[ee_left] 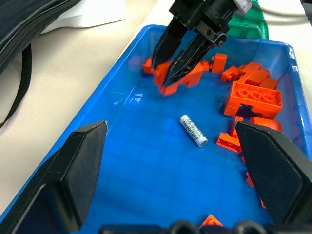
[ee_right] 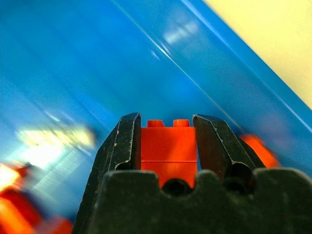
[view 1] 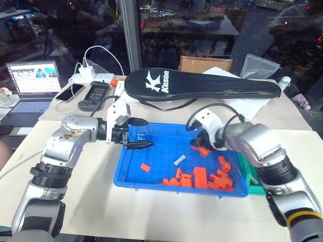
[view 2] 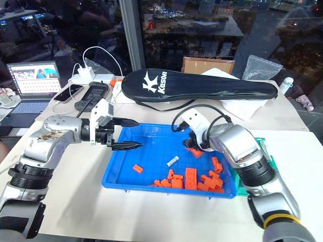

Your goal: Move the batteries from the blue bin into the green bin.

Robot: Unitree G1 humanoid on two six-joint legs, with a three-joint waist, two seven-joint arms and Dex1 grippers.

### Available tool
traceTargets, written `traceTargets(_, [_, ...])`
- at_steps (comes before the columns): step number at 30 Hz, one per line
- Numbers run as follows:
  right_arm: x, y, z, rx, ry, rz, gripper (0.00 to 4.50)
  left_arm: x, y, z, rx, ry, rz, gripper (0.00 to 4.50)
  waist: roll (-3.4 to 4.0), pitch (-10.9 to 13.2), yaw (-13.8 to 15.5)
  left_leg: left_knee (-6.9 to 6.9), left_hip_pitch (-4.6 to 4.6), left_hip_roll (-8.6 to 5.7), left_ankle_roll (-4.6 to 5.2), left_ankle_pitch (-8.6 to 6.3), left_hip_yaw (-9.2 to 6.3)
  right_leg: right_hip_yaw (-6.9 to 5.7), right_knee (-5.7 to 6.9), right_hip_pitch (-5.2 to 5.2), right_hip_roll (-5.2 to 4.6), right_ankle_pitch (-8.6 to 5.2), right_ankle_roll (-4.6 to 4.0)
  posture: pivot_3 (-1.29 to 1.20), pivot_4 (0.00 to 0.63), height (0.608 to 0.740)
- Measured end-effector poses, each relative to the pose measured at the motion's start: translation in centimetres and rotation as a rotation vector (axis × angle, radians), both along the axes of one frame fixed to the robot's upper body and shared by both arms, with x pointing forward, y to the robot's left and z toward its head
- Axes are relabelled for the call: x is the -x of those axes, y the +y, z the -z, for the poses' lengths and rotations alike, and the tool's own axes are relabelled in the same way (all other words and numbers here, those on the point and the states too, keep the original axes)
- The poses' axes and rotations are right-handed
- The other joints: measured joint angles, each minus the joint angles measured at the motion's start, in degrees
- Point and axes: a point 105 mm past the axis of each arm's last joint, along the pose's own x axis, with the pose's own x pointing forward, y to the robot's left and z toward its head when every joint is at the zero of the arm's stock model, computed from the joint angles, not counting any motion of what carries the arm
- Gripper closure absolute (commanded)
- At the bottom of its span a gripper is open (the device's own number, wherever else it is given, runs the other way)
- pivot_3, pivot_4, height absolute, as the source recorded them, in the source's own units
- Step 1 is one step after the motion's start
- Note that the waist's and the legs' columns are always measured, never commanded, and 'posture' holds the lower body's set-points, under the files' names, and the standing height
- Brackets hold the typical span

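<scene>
Right pincer point(ee_right: 165, 146) clamped on an orange building block point(ee_right: 168, 144), studs showing between the two black fingers; no battery in it. Hanging over the far right part of the blue bin point(view 1: 151, 130), above more orange blocks point(view 1: 212, 179) heaped along the near right edge.

Left pincer point(view 1: 144, 133) spread wide and empty, level over the bin's far left corner, pointing across toward the right.

Lone visible battery point(view 1: 178, 161) flat on the gridded floor near the bin's middle, between the two pincers, touching no block. Long axis slanted, neither along nor square to the bin's edges. Seen along the left pincer's own fingers, battery point(ee_left: 193, 130) dead ahead between them, so probably the better-placed arm for the pick; right one busy with the wrong thing.

Green bin point(view 2: 266, 151) tucked against the blue bin's right edge, mostly hidden behind the right arm.
</scene>
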Motion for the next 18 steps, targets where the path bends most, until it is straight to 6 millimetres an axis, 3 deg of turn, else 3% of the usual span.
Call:
traceTargets(5, [0.5, 0.6, 0.5, -0.007, 0.034, -0.046, 0.67, 0.0, -0.1, 0.1, -0.001, -0.002, 0.0, 0.0, 0.0, 0.0, -0.81, -0.02, 0.01, 0.0, 0.0, 0.0, -0.02, 0.02, 0.05, -0.01, 0.02, 0.0, -0.01, 0.0, 0.15, 0.74])
traceTargets(7, [1.0, 2.1, 0.3, -0.046, 0.036, -0.103, 0.01, 0.0, -0.1, 0.1, -0.002, -0.007, 0.001, 0.0, 0.0, 0.0, -1.12, -0.01, 0.01, 0.0, 0.0, 0.0, -0.02, 0.02, 0.04, 0.0, 0.01, 0.0, 0.0, 0.0, 0.15, 0.74])
traceTargets(12, [3.3, 6.9, -0.3, -0.178, 0.077, -0.304, 0.01, -0.1, 0.0, 0.2, -0.013, -0.011, -0.001, 0.0, 0.0, 0.0, -1.27, 0.01, 0.01, 0.0, 0.0, 0.0, -0.07, -0.02, 0.05, 0.02, 0.01, 0.01, 0.0, 0.0, 0.15, 0.74])
traceTargets(18, [2.0, 8.1, 1.0, -0.212, 0.086, -0.263, 0.01, -0.1, 0.2, 0.4, -0.018, -0.005, -0.005, 0.0, -0.01, -0.01, -1.1, 0.05, 0.02, 0.0, 0.0, 0.0, -0.07, -0.03, 0.06, 0.04, 0.01, 0.01, -0.01, 0.0, 0.15, 0.74])
